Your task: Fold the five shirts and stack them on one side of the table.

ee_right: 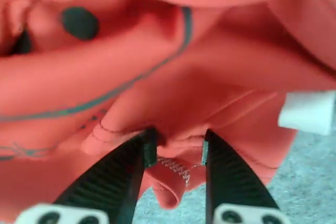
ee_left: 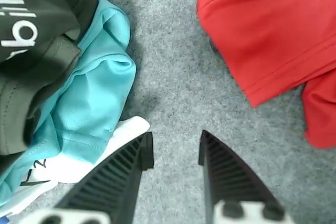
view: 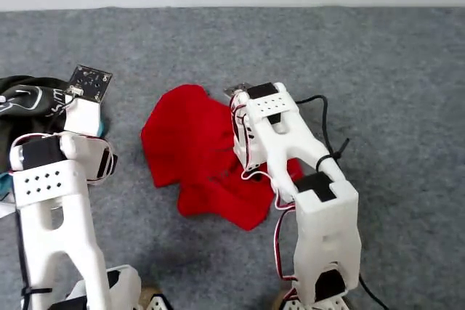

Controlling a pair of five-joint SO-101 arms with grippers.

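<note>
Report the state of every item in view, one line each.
Red shirt, unfolded, crumpled on the table.
Black shirt, bunched, lying on the teal one.
Teal shirt, crumpled.
White shirt, crumpled, partly under the teal one.
Left claw, open, empty.
Right claw, open around a red fold.

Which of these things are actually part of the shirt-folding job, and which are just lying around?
Part of the job: red shirt, teal shirt, black shirt, white cloth under the teal one (likely a shirt), left tool, right tool.

Just there: grey table cover, black cable on an arm.
</note>
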